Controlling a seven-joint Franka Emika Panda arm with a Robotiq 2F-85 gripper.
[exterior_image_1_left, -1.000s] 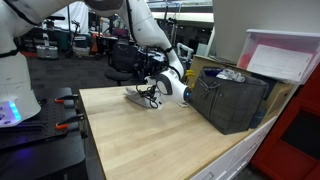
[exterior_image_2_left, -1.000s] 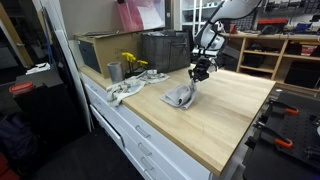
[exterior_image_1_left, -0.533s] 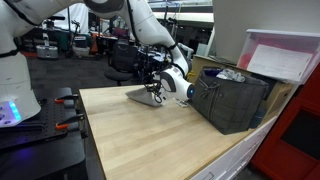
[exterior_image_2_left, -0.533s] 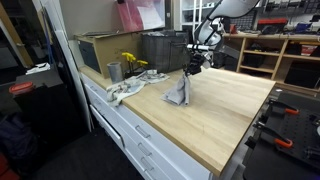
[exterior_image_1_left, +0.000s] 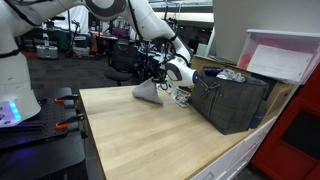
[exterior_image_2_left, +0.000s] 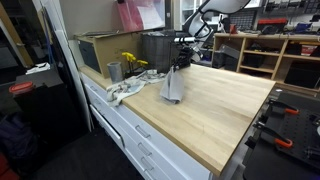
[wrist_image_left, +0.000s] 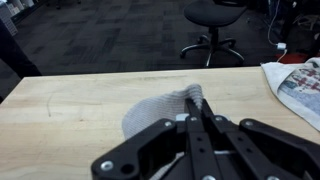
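In the wrist view the gripper has its jaws pinched narrow on a peak of the grey cloth, which fans out below them over the table. A printed cloth lies at the table's far edge, and a chair stands on the floor beyond. The step in hand looks like a lift. The cloth hangs from the gripper as a tall cone, and its hem is at or just above the table; I cannot tell which. Any next move calls for a firm pinch and enough height to clear the hem. Only the exterior views show that drape in full. One of them shows a dark grey basket just beside the gripper. Another shows a rag, a cup and flowers farther along the table.
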